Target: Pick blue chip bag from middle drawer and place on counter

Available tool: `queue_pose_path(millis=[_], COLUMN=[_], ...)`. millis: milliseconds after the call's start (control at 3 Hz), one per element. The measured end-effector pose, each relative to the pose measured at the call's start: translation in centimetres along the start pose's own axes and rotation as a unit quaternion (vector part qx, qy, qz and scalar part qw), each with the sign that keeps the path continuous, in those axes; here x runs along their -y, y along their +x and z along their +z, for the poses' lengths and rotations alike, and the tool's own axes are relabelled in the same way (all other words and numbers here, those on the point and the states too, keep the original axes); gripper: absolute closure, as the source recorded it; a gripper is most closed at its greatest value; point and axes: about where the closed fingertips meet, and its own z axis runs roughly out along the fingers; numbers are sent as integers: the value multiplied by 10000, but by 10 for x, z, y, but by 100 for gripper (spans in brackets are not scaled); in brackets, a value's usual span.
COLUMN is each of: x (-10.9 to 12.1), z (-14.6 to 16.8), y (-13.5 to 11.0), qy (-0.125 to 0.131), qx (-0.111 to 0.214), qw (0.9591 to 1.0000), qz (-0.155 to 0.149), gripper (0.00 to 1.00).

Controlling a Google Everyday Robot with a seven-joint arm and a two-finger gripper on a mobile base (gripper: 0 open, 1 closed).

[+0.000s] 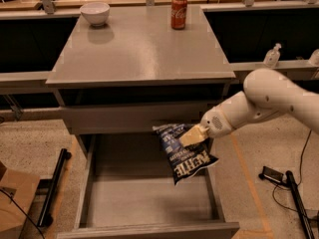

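The blue chip bag is dark blue with white lettering and hangs tilted over the right side of the open middle drawer. My gripper, with pale yellow fingers, is shut on the bag's upper right edge and holds it above the drawer floor. The white arm reaches in from the right. The grey counter lies above and behind the drawer.
A white bowl stands at the counter's back left and a red soda can at its back right. A cardboard box and a black bar are on the floor at left. Cables and a small device lie at right.
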Motion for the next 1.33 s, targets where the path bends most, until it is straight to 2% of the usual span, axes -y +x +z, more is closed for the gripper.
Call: queue_pose_path(millis=[333, 667, 1000, 1333], x=[-16, -47, -51, -51], z=[-49, -106, -112, -112], y=[-22, -73, -81, -81], qy=[532, 1157, 1202, 1103], qx=[-67, -36, 15, 88], qw=[9982, 9898, 9886, 9900], qz=[-254, -827, -908, -871], gripper=[100, 100, 100, 100])
